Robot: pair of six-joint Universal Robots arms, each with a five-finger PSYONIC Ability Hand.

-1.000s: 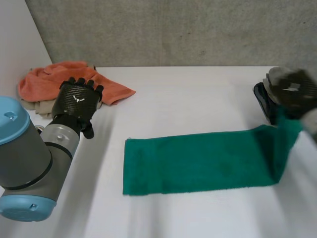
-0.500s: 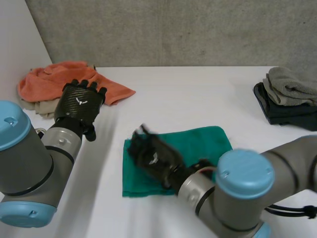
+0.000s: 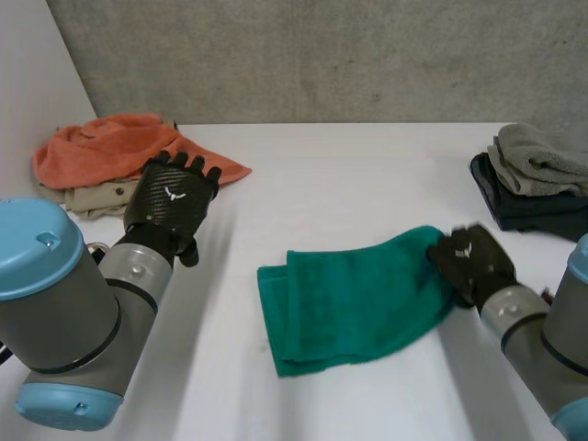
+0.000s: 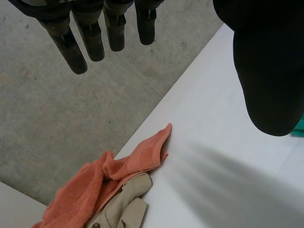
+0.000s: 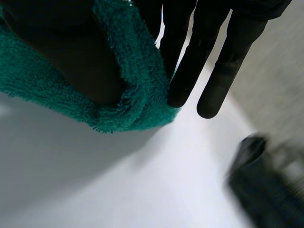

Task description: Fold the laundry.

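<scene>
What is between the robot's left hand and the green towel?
Nothing visible: only bare white table lies between the left hand and the folded green terry towel, whose other end the right hand pinches.

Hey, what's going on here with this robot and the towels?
The robot is partway through folding laundry on a white table. Its right hand pinches the right end of a green towel, which lies doubled over in the middle of the table. The left hand is open and holds nothing, hovering near an orange towel heaped on a beige garment at the far left. A folded stack of grey and dark items sits at the far right.
</scene>
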